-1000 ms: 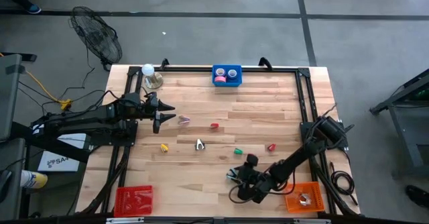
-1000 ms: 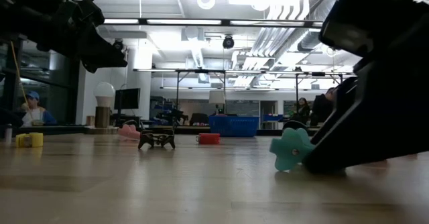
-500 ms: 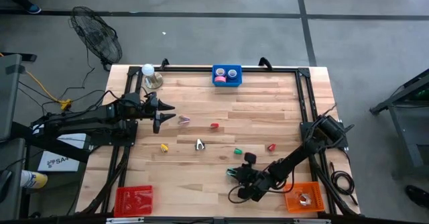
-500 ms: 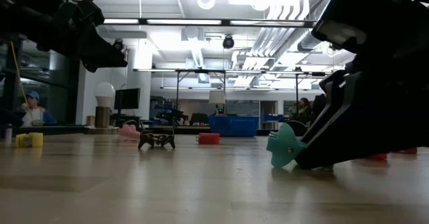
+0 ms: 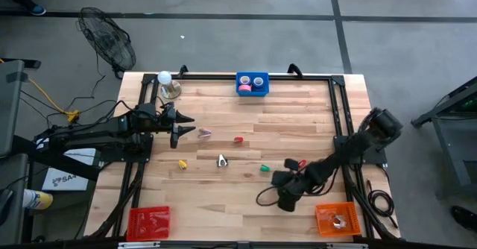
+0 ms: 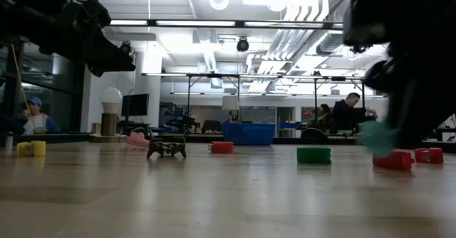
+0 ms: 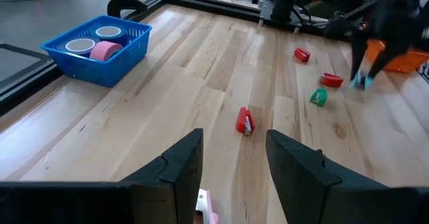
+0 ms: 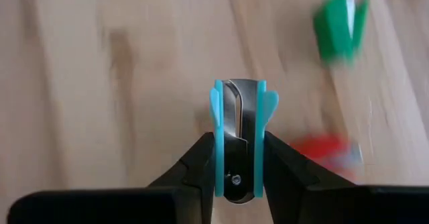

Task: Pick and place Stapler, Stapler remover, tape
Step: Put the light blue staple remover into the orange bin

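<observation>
My right gripper (image 5: pixel 289 168) hangs over the table's near right part, shut on a teal staple remover (image 8: pixel 238 127), which also shows in the low view (image 6: pixel 377 137). A green stapler (image 5: pixel 264 168) and a red one (image 5: pixel 301 163) lie close by. My left gripper (image 5: pixel 182 127) waits open over the left side, above a pink piece (image 5: pixel 203 133). A red stapler (image 5: pixel 238 139), a silver remover (image 5: pixel 221 160) and a small yellow piece (image 5: pixel 182 163) lie mid-table. A pink tape roll (image 7: pixel 104 49) and two blue ones rest in the blue basket (image 5: pixel 242 91). My right gripper pinches the teal staple remover between its two fingers, which press on its flat teal sides (image 8: pixel 217 153). The metal claws and teal wings stick out beyond the fingertips. The fingers slant down from above. The remover is lifted clear of the table.
An orange bin (image 5: pixel 350 221) sits at the near right corner and a red bin (image 5: pixel 149 221) at the near left. A lamp bulb (image 5: pixel 165 80) stands at the far left. A black frame (image 5: pixel 339 115) runs along the table's edges. People sit in the room beyond.
My right gripper has lifted the teal staple remover off the wood and carried it toward the right and far edges, past the green stapler to beside the red one. It closed on the remover before the lift.
</observation>
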Available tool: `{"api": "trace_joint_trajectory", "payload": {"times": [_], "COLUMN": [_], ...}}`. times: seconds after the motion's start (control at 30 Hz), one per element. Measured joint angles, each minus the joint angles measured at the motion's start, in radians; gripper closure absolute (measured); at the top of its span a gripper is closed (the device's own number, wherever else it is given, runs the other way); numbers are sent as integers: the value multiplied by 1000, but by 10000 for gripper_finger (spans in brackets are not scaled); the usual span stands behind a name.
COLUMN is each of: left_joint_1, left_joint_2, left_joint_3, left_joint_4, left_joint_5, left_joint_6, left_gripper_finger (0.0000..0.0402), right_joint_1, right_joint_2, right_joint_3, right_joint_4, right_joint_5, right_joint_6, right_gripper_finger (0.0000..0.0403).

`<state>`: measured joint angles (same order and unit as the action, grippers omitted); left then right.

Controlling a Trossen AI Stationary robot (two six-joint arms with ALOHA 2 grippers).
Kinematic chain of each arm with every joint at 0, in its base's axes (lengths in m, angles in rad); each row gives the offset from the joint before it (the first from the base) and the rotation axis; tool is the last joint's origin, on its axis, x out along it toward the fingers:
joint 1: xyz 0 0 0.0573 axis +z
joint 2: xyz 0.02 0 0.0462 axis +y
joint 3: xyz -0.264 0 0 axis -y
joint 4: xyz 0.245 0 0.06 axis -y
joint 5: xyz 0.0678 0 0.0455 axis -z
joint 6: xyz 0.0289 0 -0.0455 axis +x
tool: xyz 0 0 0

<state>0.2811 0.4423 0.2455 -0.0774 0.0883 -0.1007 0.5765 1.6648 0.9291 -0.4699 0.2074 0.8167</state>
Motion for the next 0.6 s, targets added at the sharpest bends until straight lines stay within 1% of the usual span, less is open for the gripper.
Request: {"api": "trace_joint_trajectory", "payload": {"times": [0.17,0.37,0.47,0.6], "left_joint_1": [0,0,0,0], "left_joint_2": [0,0,0,1], "left_joint_3": [0,0,0,0], "left_joint_4": [0,-2,-14,-39], "left_joint_5": [0,-1,-1,-1], "left_joint_6": [18,18,18,18], "left_gripper_finger": [241,241,241,241], "right_joint_1": [0,1,17,64], "right_joint_2": [-156,-319,-365,-377], "right_joint_3": [2,3,3,4], "right_joint_4": [-136,-217,-237,-252], "right_joint_5": [-141,-312,-391,-493], "right_joint_6": [124,302,400,545], "right_gripper_finger": [319,319,319,319]}}
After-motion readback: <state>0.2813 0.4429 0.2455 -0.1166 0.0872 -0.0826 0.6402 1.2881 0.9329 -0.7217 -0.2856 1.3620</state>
